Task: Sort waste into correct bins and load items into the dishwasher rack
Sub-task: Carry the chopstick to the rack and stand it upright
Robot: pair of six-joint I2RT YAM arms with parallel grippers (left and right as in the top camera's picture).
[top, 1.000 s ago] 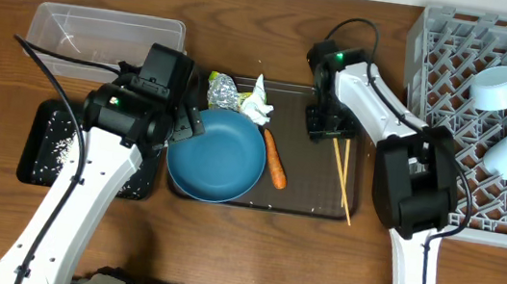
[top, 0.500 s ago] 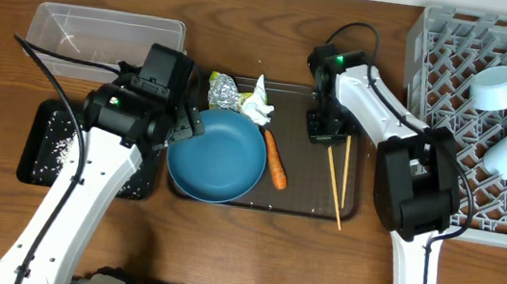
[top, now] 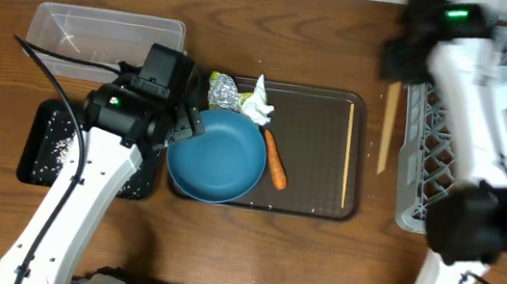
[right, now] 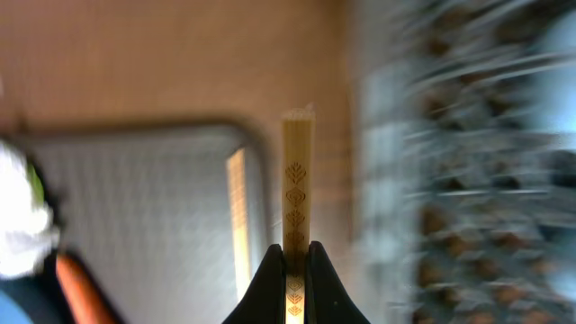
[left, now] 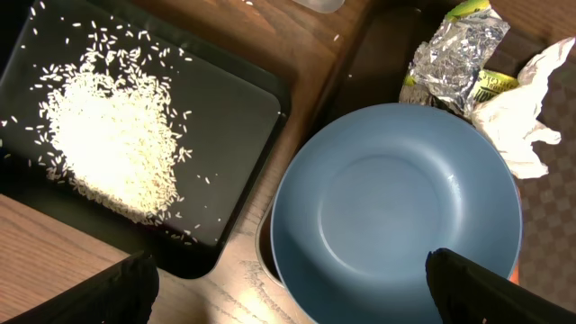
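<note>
A brown wood-grain bench (top: 250, 248) fills the overhead view. Nearest the arms' bases, a dark blue plate (top: 217, 162) sits on the left end of a dark brown tray (top: 313, 169). An orange carrot (top: 275, 159) lies just beside the plate, and one chopstick (top: 347, 154) lies along the tray's right side. To the left, a black tray (top: 31, 134) holds white rice (left: 99, 144). Farther back are a foil ball (top: 223, 91), white tissue (top: 259, 111) and a clear tub (top: 102, 31). A grey rack (top: 419, 172) stands at right.

The left fingers (left: 117, 288) are spread wide above the plate, holding nothing. The right fingers (right: 270, 274) are pinched tight on a second chopstick (top: 387, 129) between the brown tray and the rack. It is apparently lifted off the bench, though blur makes this uncertain.
</note>
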